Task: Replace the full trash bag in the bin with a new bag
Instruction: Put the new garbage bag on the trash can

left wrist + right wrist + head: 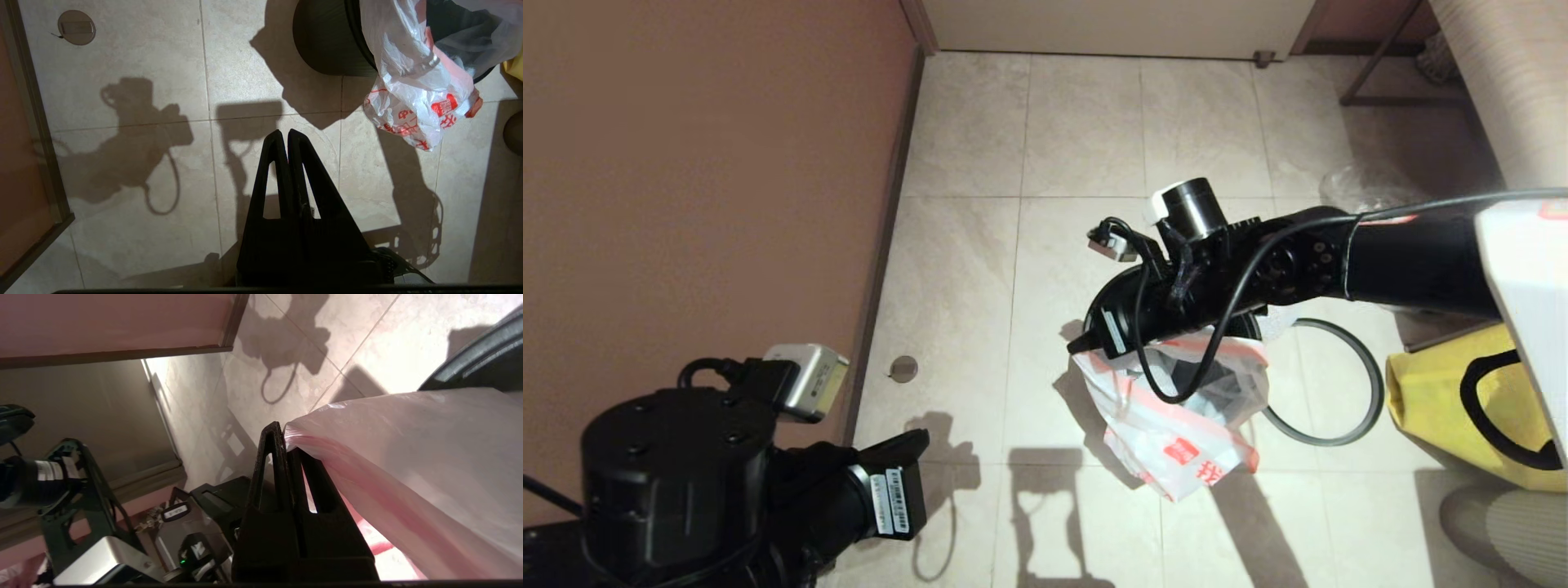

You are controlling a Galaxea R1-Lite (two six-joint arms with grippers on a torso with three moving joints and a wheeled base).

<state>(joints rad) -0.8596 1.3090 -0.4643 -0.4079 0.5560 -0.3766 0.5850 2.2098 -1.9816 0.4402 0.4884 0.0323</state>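
The right gripper (286,435) is closed on the rim of the white bag (1176,425), over the bin (327,41). The bag has red print and hangs down the bin's side. Grey things show through it. The left gripper (284,136) is closed and holds nothing, by the brown wall (703,163). A grey ring (1372,392) lies on the floor beside the bin, near a yellow bag (1429,400).

One white-and-red bag (1176,441), one black bin (322,36), one grey ring (1364,408), one yellow bag (1437,400)
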